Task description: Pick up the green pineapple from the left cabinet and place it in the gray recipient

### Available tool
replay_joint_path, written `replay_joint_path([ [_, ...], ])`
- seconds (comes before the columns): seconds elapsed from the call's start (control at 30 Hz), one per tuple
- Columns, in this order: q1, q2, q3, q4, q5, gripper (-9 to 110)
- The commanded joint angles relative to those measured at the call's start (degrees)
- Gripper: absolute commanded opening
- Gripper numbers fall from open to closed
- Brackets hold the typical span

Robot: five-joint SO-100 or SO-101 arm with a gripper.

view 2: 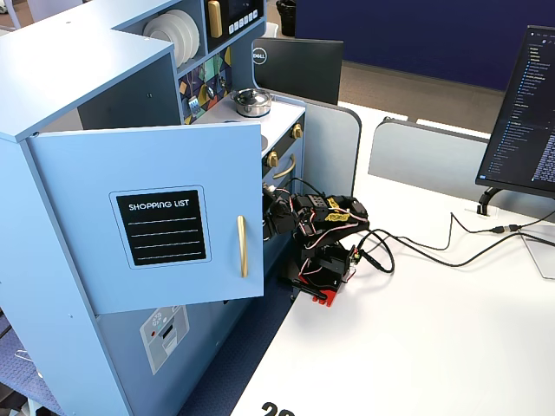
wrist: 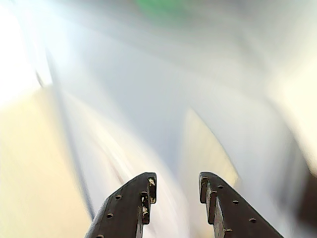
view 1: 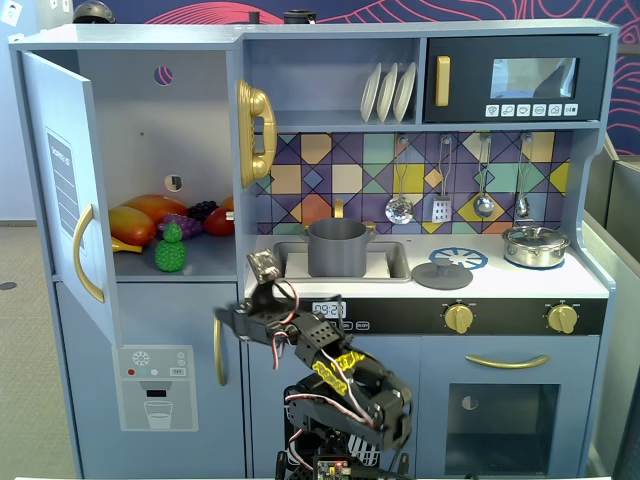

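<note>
A: Working left to right in the front fixed view, what's where?

B: The cabinet (view 1: 150,150) stands with its door (view 1: 65,190) swung wide. On its shelf the pineapple (view 1: 170,250) sits at the front edge, upright, with toy fruit (view 1: 150,215) piled behind it from about 10 to 2 o'clock.

A: And the gripper?

B: The gripper (view 1: 262,266) is below and to the side of the pineapple, roughly at its 4 o'clock, apart from it and just in front of the counter edge. In the wrist view the gripper (wrist: 176,186) shows both fingers spread with a clear gap and nothing between them. That view is badly blurred; only a green smear at 12 o'clock hints at the fruit.

A: The pot?

B: The pot (view 1: 337,248) stands in the sink, at about 3 o'clock from the pineapple, and appears to hold nothing, though its inside isn't really visible.

A: So progress?

B: Early, I'd judge. The door is open, but reaching, grasping, carrying across and dropping into the pot all remain. The side fixed view only shows the arm (view 2: 325,238) to the right of the door.
</note>
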Motion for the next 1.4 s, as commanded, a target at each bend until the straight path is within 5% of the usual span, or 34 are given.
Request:
replay_joint_path([
  [0.0, -3.16, -4.75, -7.29, -9.40, -1.49, 0],
  [0.57, 2.37, -27.51, -20.04, -24.26, 3.08, 41],
  [1.37, 3.60, -52.91, -33.31, -37.53, 6.06, 48],
])
